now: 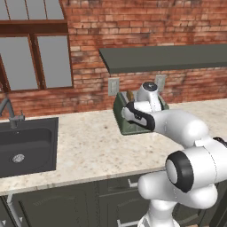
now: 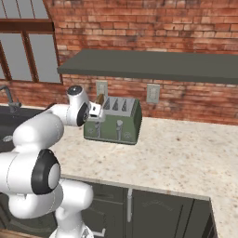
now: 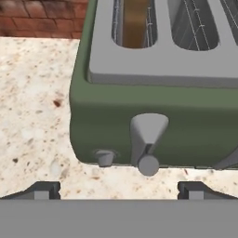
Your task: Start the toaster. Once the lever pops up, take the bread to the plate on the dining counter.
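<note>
Brick-wall kitchen, speckled stone worktop with dark sink at left, grey shelf above. Sage-green toaster parked on worktop against wall, under two outlets. Bread seated in leftmost slot, brown top edge poking out in left base view. Gripper hovering just in front of toaster's front face, jaws spread full wide, nothing held, touching nothing. Finger tips low in hand view, straddling lever of the bread's slot; small knob just beside it.

Progress read: early. Approach to toaster looks done, hand lined up on correct lever. Whether the lever is already pressed: can't tell from these views. Sits low on the front face in hand view, but the angle is steep, so not conclusive. Bread riding fairly high in slot suggests not started yet.

Remaining, by judgement: press lever down, wait for pop-up, pull bread from slot, drive to dining counter, set bread on plate. Basically whole task ahead.

Next move likely needs tips above lever rather than either side of it, then straight push down. Risk: slipping off narrow lever tab, or shoving toaster along worktop.
</note>
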